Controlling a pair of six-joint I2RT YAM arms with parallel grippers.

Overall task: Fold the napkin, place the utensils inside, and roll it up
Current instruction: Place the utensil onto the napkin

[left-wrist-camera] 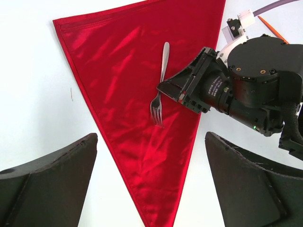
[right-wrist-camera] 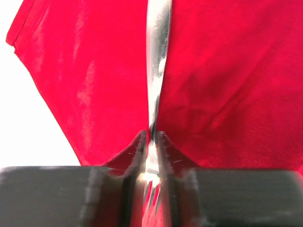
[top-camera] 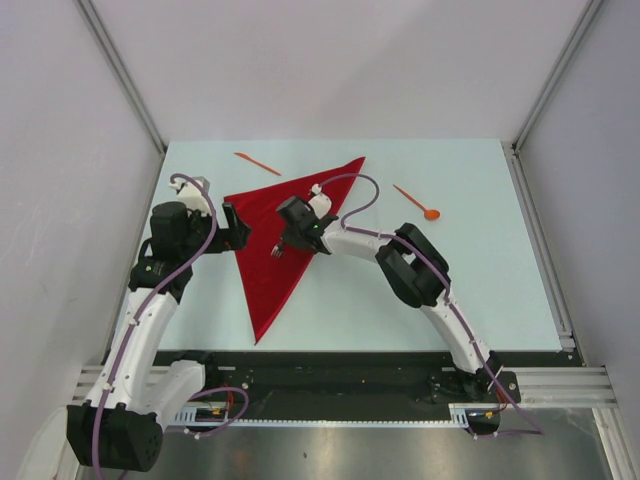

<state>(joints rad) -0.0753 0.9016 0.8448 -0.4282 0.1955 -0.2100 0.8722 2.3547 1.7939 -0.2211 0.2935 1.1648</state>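
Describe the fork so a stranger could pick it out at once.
Find the bright red cloth napkin, folded into a triangle on the pale table. The pale silvery fork lies on it, the right gripper straddling its neck. It is the only silvery utensil; the orange knife-like stick and orange round-bowled spoon lie off the cloth.

The napkin (left-wrist-camera: 128, 85) is thin red cloth with a satin sheen, lightly creased, and the fork (left-wrist-camera: 163, 71) is polished, mirror-bright metal. The desk (top-camera: 480, 300) has a smooth, matt top. The orange spoon (top-camera: 414, 200) and knife (top-camera: 257, 163) look like plastic, though they show too small to be sure.
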